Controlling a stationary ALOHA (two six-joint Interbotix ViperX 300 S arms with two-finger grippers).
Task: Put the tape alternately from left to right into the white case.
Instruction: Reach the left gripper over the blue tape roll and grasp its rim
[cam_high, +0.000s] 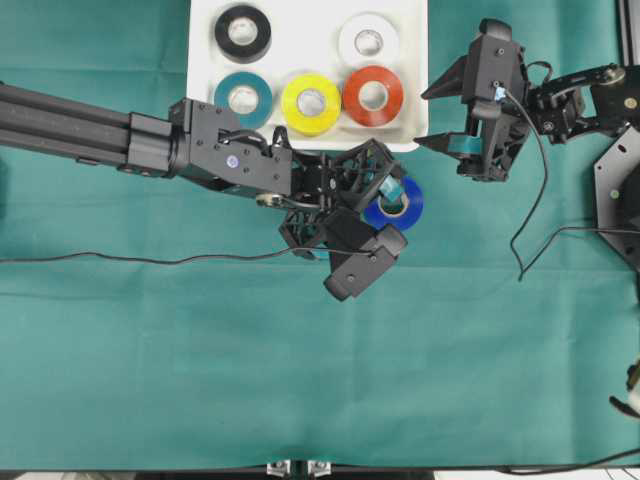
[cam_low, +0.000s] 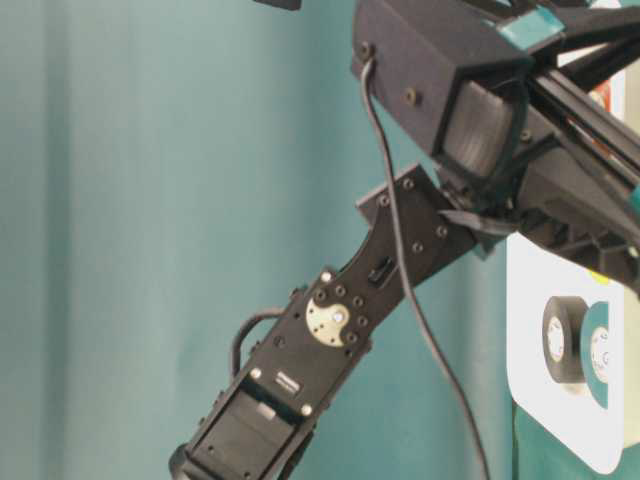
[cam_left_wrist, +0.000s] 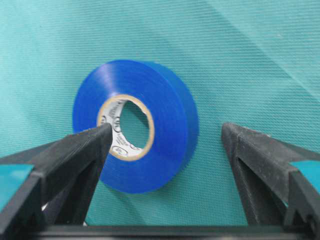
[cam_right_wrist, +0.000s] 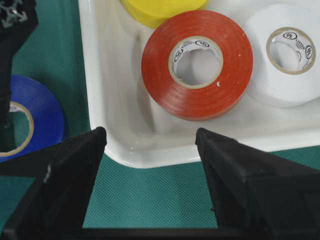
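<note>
Fingers of the left claw (cam_left_wrist: 165, 145) stand spread, released, straddling the blue roll (cam_left_wrist: 135, 125); right claw (cam_right_wrist: 150, 150) gapes empty.

Both arms are matte black, built of boxy blocks and ribbed beams, the left arm (cam_high: 150, 140) showing a small round pale mark on its wrist housing. Teal pads line the wedge-shaped fingers (cam_left_wrist: 75, 155), and a thin black cable (cam_high: 530, 190) loops off the right arm (cam_high: 570, 100). Silver screws and a round metal hub (cam_low: 330, 322) dot its near bracket.
</note>
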